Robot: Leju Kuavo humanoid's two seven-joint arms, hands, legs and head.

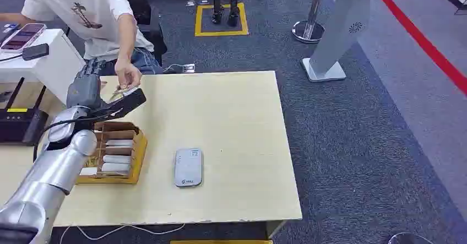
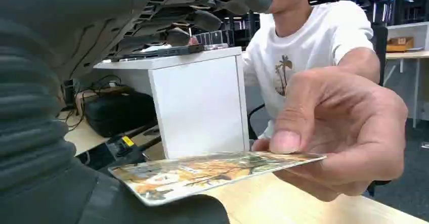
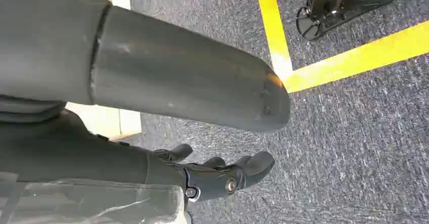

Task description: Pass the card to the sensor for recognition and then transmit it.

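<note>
My left hand is raised over the far left of the table, fingers stretched out. The picture card lies flat on its dark thumb. In the left wrist view the card rests on the thumb while the darker fingers stand well apart above it. A person's hand pinches the card's far end. The grey-white sensor lies flat near the table's front middle. My right hand hangs over the carpet with nothing in it, fingers loosely apart.
A wooden tray with several white cards sits under my left forearm. The person in a white shirt sits behind the table's far left corner. A white cabinet and a black router stand at the left.
</note>
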